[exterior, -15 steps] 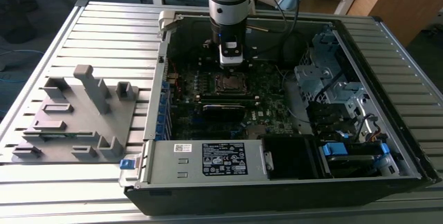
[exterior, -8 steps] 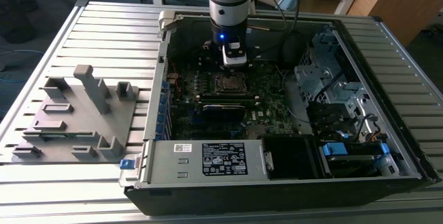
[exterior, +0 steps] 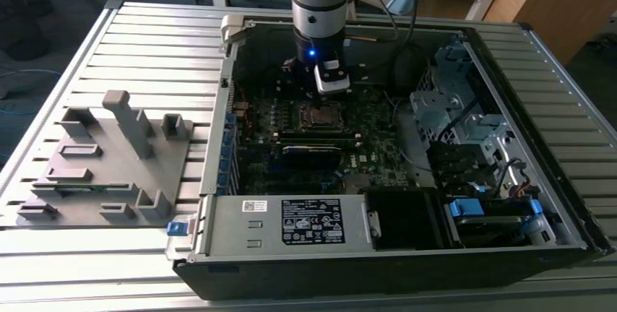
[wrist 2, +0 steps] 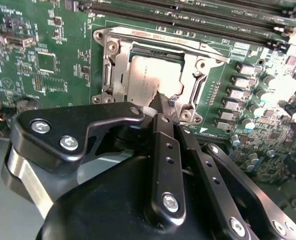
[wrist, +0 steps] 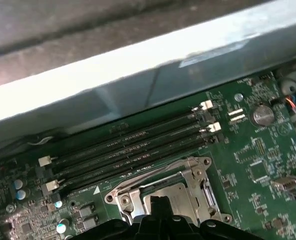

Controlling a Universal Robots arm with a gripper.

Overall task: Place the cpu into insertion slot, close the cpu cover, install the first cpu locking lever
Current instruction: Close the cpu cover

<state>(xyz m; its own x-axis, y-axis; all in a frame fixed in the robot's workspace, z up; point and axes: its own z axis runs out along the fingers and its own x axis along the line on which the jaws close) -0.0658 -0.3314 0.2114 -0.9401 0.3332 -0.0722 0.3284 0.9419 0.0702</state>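
A: CPU [wrist 2: 152, 77] is sitting flat in the socket on the motherboard [wrist 2: 53, 65], silver top showing thru the open centre of the cpu cover [wrist 2: 160, 41]. Cover is lying down over it, I'm reading it as closed.

B: Where's the gripper sitting?

A: I'm seeing the gripper [wrist 2: 162, 102] hanging right over the socket in the second wrist view, black fingers [wrist 2: 162, 150] pressed together, tips coming to one point at the edge of the chip nearest the cam. Nothing clamped btwn them. Can't tell if the tip is touching the cover or just above it.

B: Ext view agreeing?

A: Yep. Arm [exterior: 318, 1] is reaching straight down into the open PC case [exterior: 386, 254], white wrist block just behind the socket [exterior: 321, 115]. Case is lying on its side on the slatted metal table [exterior: 144, 30]. Grey fixture plate [exterior: 97, 167] w/ upright blocks is sitting on the exterior view's left, right beside the case.

B: Levers?

A: Wire lever [wrist 2: 207, 50] is running along the cover's far side next to the RAM slots [wrist: 128, 145]. In the first wrist view I'm getting the cover frame [wrist: 187, 175] and fingertips [wrist: 160, 202] over the middle. Can't tell if any lever is latched.
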